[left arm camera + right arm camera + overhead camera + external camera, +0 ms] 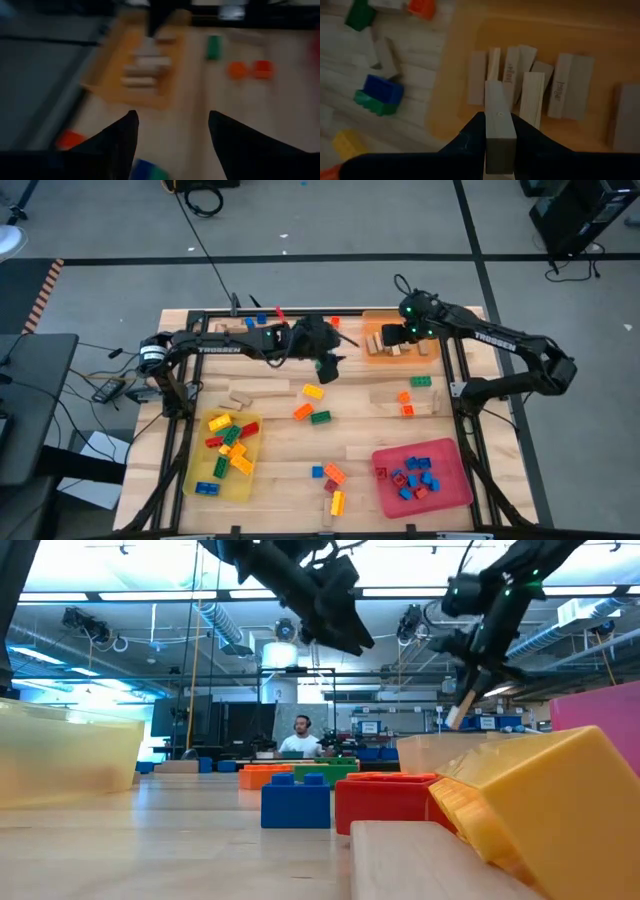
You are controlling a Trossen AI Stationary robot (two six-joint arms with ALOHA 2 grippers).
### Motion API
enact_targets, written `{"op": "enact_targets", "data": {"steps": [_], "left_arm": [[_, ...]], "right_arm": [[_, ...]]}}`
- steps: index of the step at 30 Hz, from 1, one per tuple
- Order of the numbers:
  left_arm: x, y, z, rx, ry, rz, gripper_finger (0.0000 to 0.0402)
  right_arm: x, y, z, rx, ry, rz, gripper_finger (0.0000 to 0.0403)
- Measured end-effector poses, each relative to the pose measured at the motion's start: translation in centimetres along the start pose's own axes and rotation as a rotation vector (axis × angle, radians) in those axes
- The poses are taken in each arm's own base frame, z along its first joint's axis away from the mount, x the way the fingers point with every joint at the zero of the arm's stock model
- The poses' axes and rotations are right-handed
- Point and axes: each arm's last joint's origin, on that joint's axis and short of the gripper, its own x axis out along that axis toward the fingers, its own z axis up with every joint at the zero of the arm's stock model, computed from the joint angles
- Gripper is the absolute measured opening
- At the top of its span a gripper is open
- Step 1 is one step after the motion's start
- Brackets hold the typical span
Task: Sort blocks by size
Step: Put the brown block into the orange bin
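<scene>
My right gripper (391, 335) is shut on a tan wooden block (499, 125) above the orange tray (372, 356), where several wooden blocks (560, 90) lie flat. In the low view the held block (462, 708) shows under that gripper (472, 680). My left gripper (329, 367) hangs open over the table's far middle with nothing between its fingers (172, 135). Loose yellow (313, 392), orange (302, 411) and green (320, 417) blocks lie on the table near it. My right gripper pinches the wooden block by its two long sides (488, 140) between the two fingers. The fingers slant down from above and lie along the block, whose free end (494, 90) sticks out past them. The block hangs tilted, clear of the tray.
A yellow tray (205, 465) at the near left holds yellow, red and green blocks. A red tray (455, 480) at the near right holds small blue and red ones. More loose blocks (330, 475) and wooden pieces (265, 388) lie between them.
</scene>
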Motion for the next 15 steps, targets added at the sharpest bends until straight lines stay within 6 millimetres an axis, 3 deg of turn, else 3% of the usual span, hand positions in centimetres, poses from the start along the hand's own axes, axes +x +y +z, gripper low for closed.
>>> {"op": "enact_targets", "data": {"steps": [3,11,15], "left_arm": [[0.1,1.2,-0.4,-0.037,0.019,-0.096,0.0248],[-0.3,4.3,-0.9,-0.095,0.052,-0.050,0.0248],[-0.4,5.2,-1.4,-0.098,0.095,-0.036,0.0248]], "right_arm": [[1.3,-0.6,0.5,0.027,0.053,-0.017,0.0067],[3.9,-2.8,2.2,0.040,0.082,-0.094,0.0068],[4.2,-3.3,2.8,0.032,0.060,-0.093,0.0113]]}}
